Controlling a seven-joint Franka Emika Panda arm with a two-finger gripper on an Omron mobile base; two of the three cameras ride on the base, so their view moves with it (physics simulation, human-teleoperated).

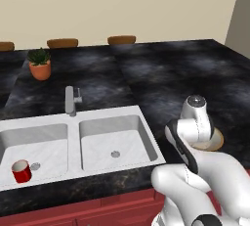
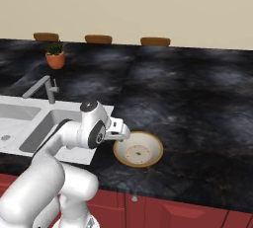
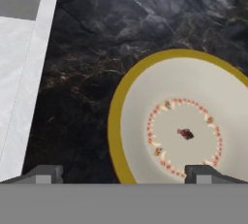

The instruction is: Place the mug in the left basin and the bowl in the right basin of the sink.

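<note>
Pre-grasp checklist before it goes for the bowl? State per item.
1. Mug already in the left basin: ok, it stands upright near the drain.
2. Right basin free to take the bowl: ok.
3. Bowl resting upright on the counter, right of the sink: ok.
4. Gripper open: ok, the fingertips stand wide apart with nothing between them.
5. Gripper lined up on the bowl's rim: ok, in the hand view the near rim falls between the two fingertips.
6. Height above the rim: cannot tell.
</note>
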